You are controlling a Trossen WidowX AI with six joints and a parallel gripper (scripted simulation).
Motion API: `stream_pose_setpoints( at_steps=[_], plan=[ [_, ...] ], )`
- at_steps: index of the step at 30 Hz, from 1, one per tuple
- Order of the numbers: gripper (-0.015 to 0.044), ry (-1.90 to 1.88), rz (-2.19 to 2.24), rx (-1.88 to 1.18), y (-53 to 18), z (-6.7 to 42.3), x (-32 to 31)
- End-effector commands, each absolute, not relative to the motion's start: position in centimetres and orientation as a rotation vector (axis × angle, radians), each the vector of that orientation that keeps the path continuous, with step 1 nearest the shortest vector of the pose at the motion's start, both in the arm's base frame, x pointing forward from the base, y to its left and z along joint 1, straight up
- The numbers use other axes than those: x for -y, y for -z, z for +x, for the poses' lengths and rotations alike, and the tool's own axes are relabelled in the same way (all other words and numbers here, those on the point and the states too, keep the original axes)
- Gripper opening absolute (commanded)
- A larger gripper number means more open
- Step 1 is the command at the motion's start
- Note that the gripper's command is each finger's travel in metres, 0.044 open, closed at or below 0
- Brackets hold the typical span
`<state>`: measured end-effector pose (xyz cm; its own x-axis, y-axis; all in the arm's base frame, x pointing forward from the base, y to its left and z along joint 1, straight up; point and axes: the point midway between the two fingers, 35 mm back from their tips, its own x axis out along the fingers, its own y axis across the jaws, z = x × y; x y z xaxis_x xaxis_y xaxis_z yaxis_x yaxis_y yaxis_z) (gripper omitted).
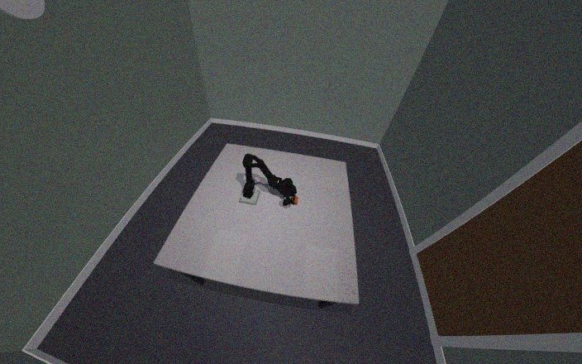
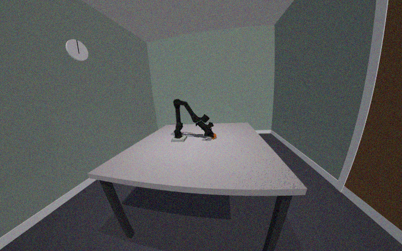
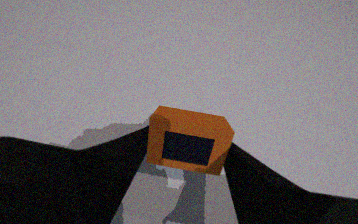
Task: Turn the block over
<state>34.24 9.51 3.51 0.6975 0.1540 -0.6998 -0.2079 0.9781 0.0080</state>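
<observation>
An orange block (image 3: 190, 139) (image 1: 296, 198) (image 2: 214, 136) with a dark blue rectangle on one face sits between my two black fingers. In the wrist view the marked face points toward the camera. My gripper (image 3: 187, 137) (image 1: 291, 198) (image 2: 210, 134) is shut on the block's sides and holds it tilted, low over the grey table (image 1: 261, 253) (image 2: 214, 168) (image 3: 260, 60). The arm bends over from its base and reaches down to the right. Whether the block touches the table I cannot tell.
The arm's base stands on a small white plate (image 1: 248, 199) (image 2: 178, 140) left of the gripper. The table's right edge (image 1: 351, 235) is some way off. Walls surround the table, and a round clock (image 2: 76, 49) hangs on the left wall.
</observation>
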Motion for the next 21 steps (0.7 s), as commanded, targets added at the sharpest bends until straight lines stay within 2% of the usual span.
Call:
stream_pose_setpoints(
  at_steps=[1, 21],
  plan=[
    [0.0000, -0.201, -0.074, -0.731, -2.4, 34.1, -9.4],
    [0.0000, -0.205, -0.043, -0.456, -2.1, 32.6, -9.0]
  ],
)
